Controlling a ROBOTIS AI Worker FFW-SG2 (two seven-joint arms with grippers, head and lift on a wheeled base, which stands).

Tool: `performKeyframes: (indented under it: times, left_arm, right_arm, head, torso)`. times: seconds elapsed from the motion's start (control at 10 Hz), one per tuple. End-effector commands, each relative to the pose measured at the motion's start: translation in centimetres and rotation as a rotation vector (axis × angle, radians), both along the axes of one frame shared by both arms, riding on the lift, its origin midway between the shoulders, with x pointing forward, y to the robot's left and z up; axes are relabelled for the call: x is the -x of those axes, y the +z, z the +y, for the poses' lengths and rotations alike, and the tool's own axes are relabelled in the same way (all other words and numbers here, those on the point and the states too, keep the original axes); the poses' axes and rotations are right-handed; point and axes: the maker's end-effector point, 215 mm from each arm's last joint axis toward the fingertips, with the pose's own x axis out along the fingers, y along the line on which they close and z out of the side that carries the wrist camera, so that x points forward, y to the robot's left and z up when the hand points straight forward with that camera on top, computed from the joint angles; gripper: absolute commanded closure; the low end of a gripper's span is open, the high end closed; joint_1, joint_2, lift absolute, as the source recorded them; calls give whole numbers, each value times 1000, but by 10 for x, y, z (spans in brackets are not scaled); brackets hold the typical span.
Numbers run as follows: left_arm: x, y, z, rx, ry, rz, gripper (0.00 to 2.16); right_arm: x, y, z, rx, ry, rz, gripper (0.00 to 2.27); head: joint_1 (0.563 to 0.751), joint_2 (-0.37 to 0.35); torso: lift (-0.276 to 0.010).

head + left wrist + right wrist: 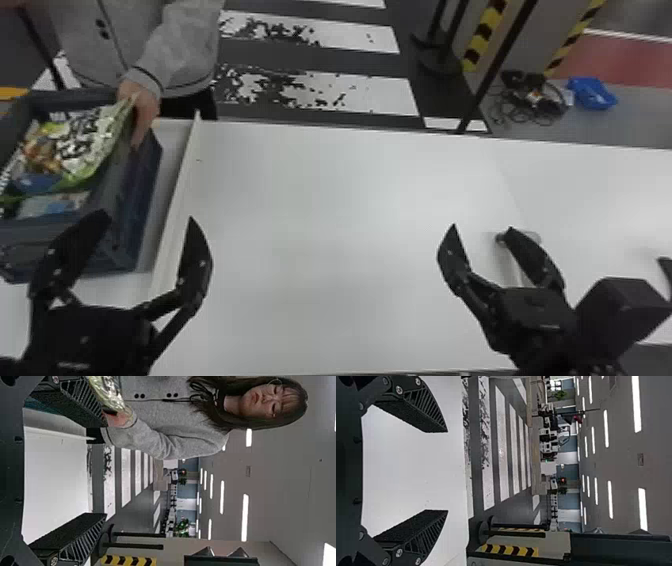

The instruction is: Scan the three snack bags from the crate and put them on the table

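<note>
In the head view my left gripper (147, 220) stands open at the near right corner of the dark crate (132, 220), with nothing between its fingers. Snack bags lie in the crate; a person's hand holds the top edge of a green-and-white snack bag (90, 137) there. My right gripper (482, 227) is open and empty above the right part of the white table (320, 200). Under its right finger lies a scanner-like tool (515, 265), partly hidden. The left wrist view shows my left gripper (105, 471) spread wide; in the right wrist view my right gripper (447, 471) is too.
A raised white strip (175, 200) runs along the table between the crate and the middle. A dark object (666, 270) sits at the table's right edge. Beyond the table stand posts and a blue bin (592, 92) on the floor.
</note>
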Motion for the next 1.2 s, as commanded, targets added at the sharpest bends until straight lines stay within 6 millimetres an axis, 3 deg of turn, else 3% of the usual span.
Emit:
performKeyframes:
  times: [0.0, 0.3, 0.6, 0.8, 1.1]
  left_arm:
    - [2, 6, -1, 4, -4, -32, 73]
    - [3, 1, 2, -4, -5, -34, 73]
    - [-3, 1, 20, -37, 24, -50, 76]
    - [-24, -7, 41, -80, 60, -39, 76]
    - [-59, -51, 63, -209, 130, 115, 76]
  right_arm:
    - [0, 0, 0, 1, 0, 1, 174]
    - [0, 0, 0, 1, 0, 1, 174]
    - [1, 0, 2, -2, 5, 1, 174]
    - [3, 4, 6, -4, 11, -3, 174]
    - [3, 6, 11, 4, 29, -8, 174]
  head:
    - [695, -147]
    - [695, -149]
    - [695, -139]
    - [695, -107]
    - [695, -42]
  torso:
    - [-94]
    - [-94]
    - [-94]
    - [-94]
    - [-94]
